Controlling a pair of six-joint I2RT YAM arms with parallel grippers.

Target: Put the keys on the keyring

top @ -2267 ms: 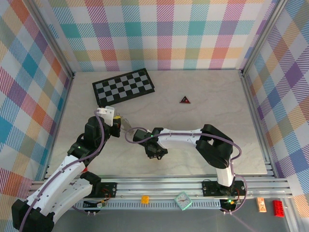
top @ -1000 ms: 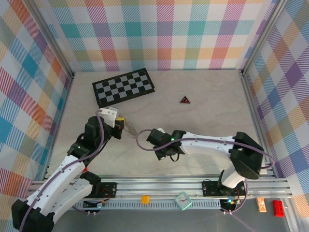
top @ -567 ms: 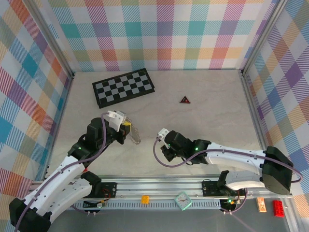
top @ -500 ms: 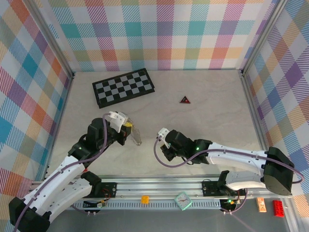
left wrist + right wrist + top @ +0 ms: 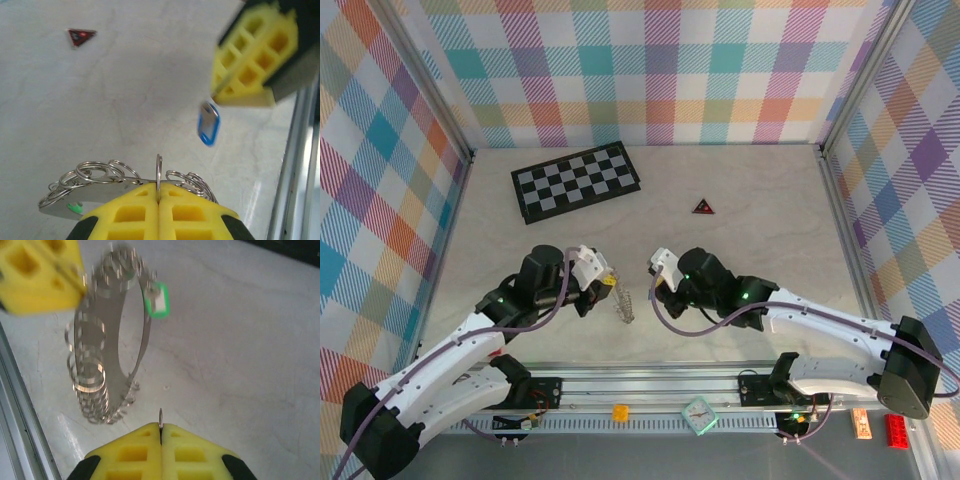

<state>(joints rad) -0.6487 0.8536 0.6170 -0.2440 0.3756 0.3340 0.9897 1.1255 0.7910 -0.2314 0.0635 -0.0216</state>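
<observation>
Hanging over the pale table (image 5: pixel 770 230), the two arms face each other. The left gripper (image 5: pixel 159 200) is pinched tight on the keyring (image 5: pixel 112 340). The keyring is a flat silver band with lots of small rings on it, and it sticks out just past the jaws. The right gripper (image 5: pixel 160 440) is pinched tight too, on the little ring (image 5: pixel 160 416) of the blue key (image 5: pixel 208 123). That key dangles just under its jaws. The green key (image 5: pixel 156 300) looks like it is on the keyring already, off to one side of the left jaws.

The job now, I think, is to hook the blue key on. To do it well, the left jaws should hold the keyring very still. The right jaws should bring the little ring in slowly, edge first, to one small ring on the band. They should not let go until it catches. A bump could set the keyring swinging.

Half a second ago the left gripper was further from the right one. Now the two are near, with the keyring between them.
</observation>
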